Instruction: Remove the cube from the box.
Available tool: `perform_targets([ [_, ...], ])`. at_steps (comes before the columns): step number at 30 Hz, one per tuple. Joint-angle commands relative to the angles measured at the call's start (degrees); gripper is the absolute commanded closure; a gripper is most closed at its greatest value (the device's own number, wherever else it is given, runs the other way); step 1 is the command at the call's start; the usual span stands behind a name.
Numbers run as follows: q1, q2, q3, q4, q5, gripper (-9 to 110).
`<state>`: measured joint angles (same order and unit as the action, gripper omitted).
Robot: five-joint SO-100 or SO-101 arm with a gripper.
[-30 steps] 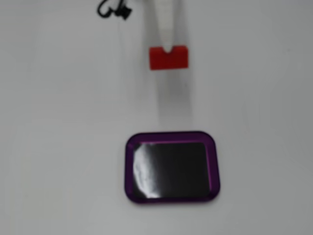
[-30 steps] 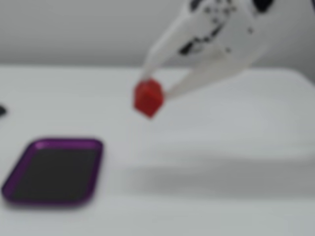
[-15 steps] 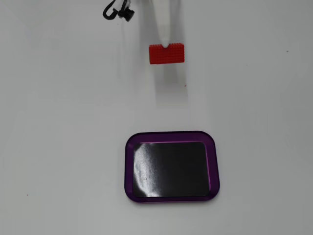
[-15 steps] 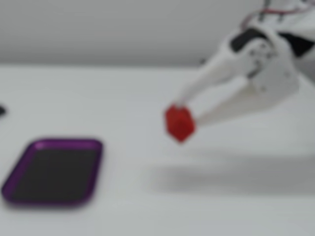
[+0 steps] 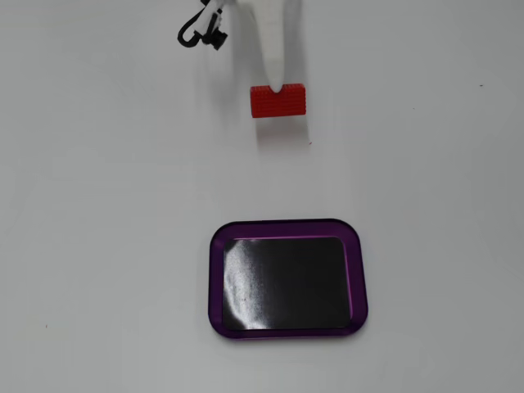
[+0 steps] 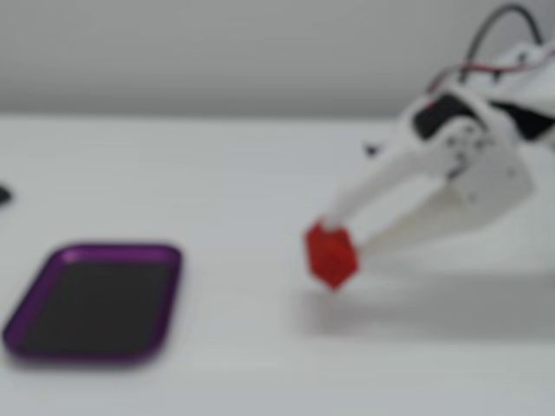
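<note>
The red cube (image 5: 278, 101) is outside the box, near the top middle of a fixed view. My white gripper (image 5: 280, 88) comes in from the top edge and is shut on it. In the blurred side-on fixed view the gripper (image 6: 340, 244) reaches in from the right. It holds the cube (image 6: 330, 256) tilted, a little above the white table, over its shadow. The box (image 5: 218, 282), a shallow tray with a purple rim and a shiny black bottom, lies empty at the lower middle. In the side-on fixed view it (image 6: 87, 254) sits at the lower left, well apart from the cube.
A black cable loop (image 5: 201, 33) hangs by the arm at the top. A small dark thing (image 6: 3, 195) shows at the left edge of the side-on fixed view. The table is plain white all round.
</note>
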<state>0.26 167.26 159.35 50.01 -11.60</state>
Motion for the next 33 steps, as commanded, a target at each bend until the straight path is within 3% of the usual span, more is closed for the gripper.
perform_targets([
  [1,-0.4,0.9,-0.4,-1.1,-0.4,100],
  [11,-0.4,0.2,-0.4,-0.9,-0.4,99],
  [18,0.2,0.4,-0.4,-0.4,0.2,87],
  [33,0.2,1.1,-7.5,-0.3,-0.7,86],
])
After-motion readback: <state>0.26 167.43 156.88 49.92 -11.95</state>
